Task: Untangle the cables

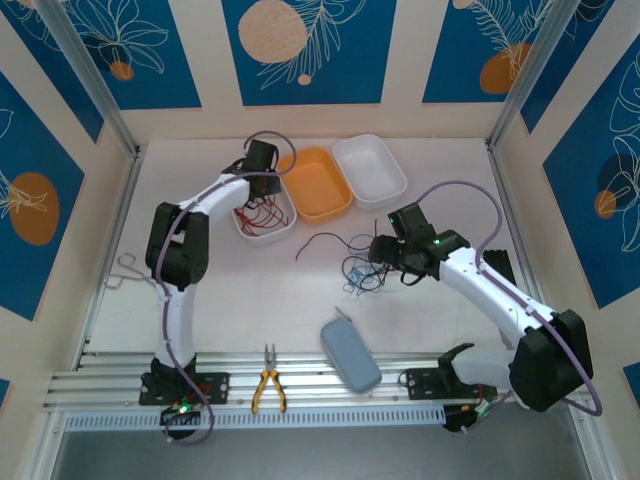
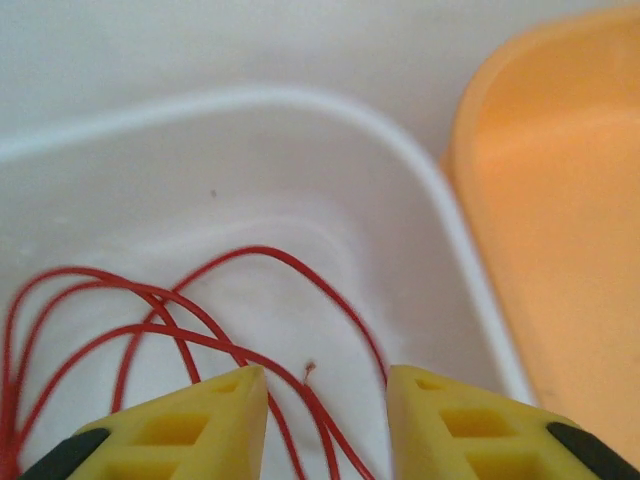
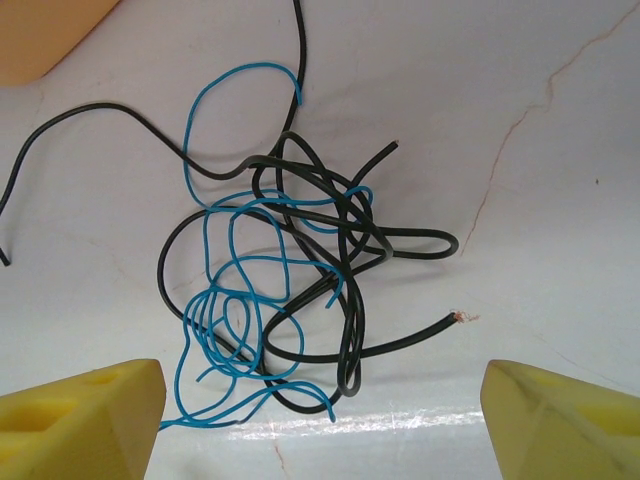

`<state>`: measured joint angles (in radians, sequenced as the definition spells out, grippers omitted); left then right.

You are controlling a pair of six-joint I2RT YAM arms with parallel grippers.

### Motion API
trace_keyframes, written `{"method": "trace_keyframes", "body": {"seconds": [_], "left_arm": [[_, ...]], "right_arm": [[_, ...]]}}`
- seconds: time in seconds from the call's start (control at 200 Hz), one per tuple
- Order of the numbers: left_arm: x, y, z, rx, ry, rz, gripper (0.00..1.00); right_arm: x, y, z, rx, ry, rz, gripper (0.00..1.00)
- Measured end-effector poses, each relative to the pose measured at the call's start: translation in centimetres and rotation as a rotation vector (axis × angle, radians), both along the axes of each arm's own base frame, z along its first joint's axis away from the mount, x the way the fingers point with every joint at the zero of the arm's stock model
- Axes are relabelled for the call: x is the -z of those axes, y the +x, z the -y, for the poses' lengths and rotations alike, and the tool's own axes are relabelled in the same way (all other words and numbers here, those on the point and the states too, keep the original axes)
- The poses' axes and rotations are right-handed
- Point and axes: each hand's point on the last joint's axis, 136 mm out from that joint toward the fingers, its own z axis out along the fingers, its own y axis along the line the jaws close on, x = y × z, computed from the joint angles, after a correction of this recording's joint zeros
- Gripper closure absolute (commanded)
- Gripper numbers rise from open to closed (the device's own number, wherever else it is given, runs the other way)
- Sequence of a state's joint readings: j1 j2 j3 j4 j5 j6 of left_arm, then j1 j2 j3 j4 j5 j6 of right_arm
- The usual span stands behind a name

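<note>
Red cables (image 2: 270, 253) lie in loose loops on the floor of a white tray (image 2: 420, 180). My left gripper (image 2: 327, 385) hangs low over them with its yellow fingers apart; a bare red wire end lies between them, ungripped. From above, the left gripper (image 1: 262, 188) is over that tray (image 1: 283, 232) with the red cables (image 1: 262, 217) inside. On the table lies a tangle (image 1: 360, 272) of black cable (image 3: 348, 340) and light blue cable (image 3: 245, 68). My right gripper (image 3: 323, 375) stands open just short of it, touching nothing.
An orange tray (image 1: 318, 183) and a second white tray (image 1: 370, 170) stand at the back, right of the red-cable tray. Yellow pliers (image 1: 267, 385) and a blue case (image 1: 350, 355) lie near the front rail. Metal forceps (image 1: 125, 270) lie at the left edge.
</note>
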<state>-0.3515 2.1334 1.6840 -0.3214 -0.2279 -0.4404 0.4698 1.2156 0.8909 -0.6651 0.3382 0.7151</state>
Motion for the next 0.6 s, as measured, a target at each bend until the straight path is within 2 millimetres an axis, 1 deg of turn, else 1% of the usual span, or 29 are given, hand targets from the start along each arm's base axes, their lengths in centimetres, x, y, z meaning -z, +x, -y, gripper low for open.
{"method": "trace_keyframes", "body": {"seconds": [0.055, 0.145, 0.22, 0.275, 0.37, 0.47, 0.49, 0.58, 0.6], "left_arm": [[-1.4, 0.1, -0.1, -0.001, -0.010, 0.030, 0.59], [-2.8, 0.2, -0.1, -0.002, -0.020, 0.059, 0.56], [-3.1, 0.1, -0.1, 0.001, -0.021, 0.068, 0.51], [-3.0, -0.2, -0.3, 0.000, -0.021, 0.064, 0.46], [-2.5, -1.2, -0.5, 0.004, -0.023, 0.052, 0.34], [-2.7, -2.6, -0.6, 0.023, -0.030, 0.045, 0.22], [-2.9, -3.0, -0.6, 0.035, -0.030, 0.047, 0.20], [-4.2, -4.8, -0.7, 0.061, -0.048, 0.071, 0.02], [-4.6, -5.3, -0.6, 0.068, -0.057, 0.080, 0.00]], "right_arm": [[-0.1, 0.0, 0.1, 0.001, 0.000, 0.004, 0.17], [-0.3, -0.1, 0.1, 0.001, 0.001, 0.009, 0.17], [-0.4, -0.2, 0.1, 0.001, 0.000, 0.010, 0.17], [-0.5, -0.2, 0.2, 0.001, 0.000, 0.013, 0.17], [-0.8, -0.2, 0.3, 0.004, 0.000, 0.023, 0.17], [-1.0, -0.4, 0.5, 0.008, -0.004, 0.028, 0.17], [-1.0, -0.4, 0.6, 0.009, -0.006, 0.028, 0.17], [-1.0, -0.5, 0.7, 0.014, -0.014, 0.027, 0.17], [-1.0, -0.5, 0.8, 0.015, -0.015, 0.026, 0.17]]}}
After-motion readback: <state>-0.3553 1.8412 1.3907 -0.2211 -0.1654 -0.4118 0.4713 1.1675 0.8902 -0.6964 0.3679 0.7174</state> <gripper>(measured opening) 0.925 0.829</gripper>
